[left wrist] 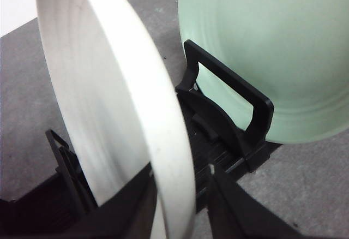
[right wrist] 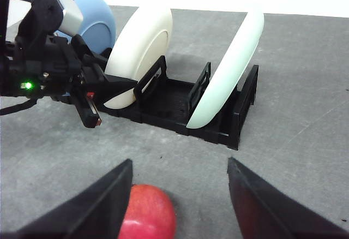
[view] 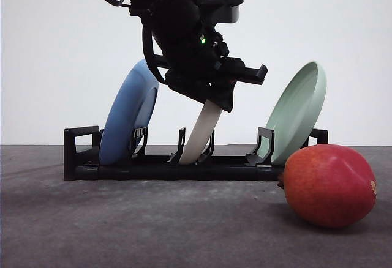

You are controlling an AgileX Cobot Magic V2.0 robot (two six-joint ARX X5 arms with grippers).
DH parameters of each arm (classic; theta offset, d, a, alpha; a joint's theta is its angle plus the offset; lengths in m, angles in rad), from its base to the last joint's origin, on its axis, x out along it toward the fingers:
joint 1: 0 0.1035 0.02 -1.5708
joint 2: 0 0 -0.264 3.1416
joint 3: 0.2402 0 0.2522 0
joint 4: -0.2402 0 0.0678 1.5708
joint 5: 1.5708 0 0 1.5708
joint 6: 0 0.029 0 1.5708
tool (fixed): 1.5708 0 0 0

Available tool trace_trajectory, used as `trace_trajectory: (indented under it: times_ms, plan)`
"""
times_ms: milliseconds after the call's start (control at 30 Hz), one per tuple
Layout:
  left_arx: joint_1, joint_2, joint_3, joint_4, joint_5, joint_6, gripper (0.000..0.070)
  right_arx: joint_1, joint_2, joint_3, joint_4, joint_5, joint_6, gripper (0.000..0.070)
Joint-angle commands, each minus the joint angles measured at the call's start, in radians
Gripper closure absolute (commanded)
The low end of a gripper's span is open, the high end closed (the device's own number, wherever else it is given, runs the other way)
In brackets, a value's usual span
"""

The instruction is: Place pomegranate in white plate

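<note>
Nearest me, the pomegranate [view: 329,185] lies on the grey desk [view: 122,219] near its front right, just in front of the rack's right end. It looks smooth, rounded and firm, so it could roll or slip; I'd take it across its widest middle. The right gripper [right wrist: 180,195] hangs above it with its jaws spread wide, holding nothing. Further back, the black rack [view: 184,164] holds three plates on edge. The left gripper [left wrist: 182,195] straddles the rim of the white plate [left wrist: 125,113] in the middle slot; whether it is pinching yet, I cannot tell. That plate looks stiff, slick and breakable. The blue plate [view: 125,118] and green plate [view: 297,109] flank it.
</note>
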Motion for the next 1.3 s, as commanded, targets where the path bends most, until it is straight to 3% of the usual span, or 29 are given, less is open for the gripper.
trace_trajectory:
  times_ms: [0, 133, 200, 433, 833, 1100, 1267]
  plan:
    - [-0.012, 0.015, 0.023, 0.009, -0.003, -0.026, 0.0568, 0.004, 0.002, 0.016, 0.012, 0.000, 0.011, 0.0352]
    - [-0.012, 0.007, 0.023, 0.008, -0.003, -0.036, 0.0671, 0.004, 0.002, 0.016, 0.012, 0.000, 0.011, 0.0352]
    - [-0.012, -0.001, 0.023, 0.005, -0.003, -0.036, 0.0688, 0.004, 0.002, 0.016, 0.012, 0.000, 0.011, 0.0352]
    - [-0.015, -0.050, 0.023, -0.007, -0.003, -0.040, 0.0688, 0.004, 0.002, 0.016, 0.012, 0.001, 0.010, 0.0352]
    - [-0.021, -0.170, 0.023, -0.031, -0.002, -0.117, 0.0688, 0.004, 0.002, 0.016, 0.011, 0.000, 0.011, 0.0352]
    - [-0.060, -0.288, 0.023, -0.141, 0.011, -0.157, 0.0688, 0.004, 0.002, 0.016, 0.012, 0.000, 0.011, 0.0352]
    - [-0.089, -0.372, 0.023, -0.233, 0.085, -0.213, 0.0689, 0.004, 0.002, 0.016, 0.012, 0.000, 0.011, 0.0352]
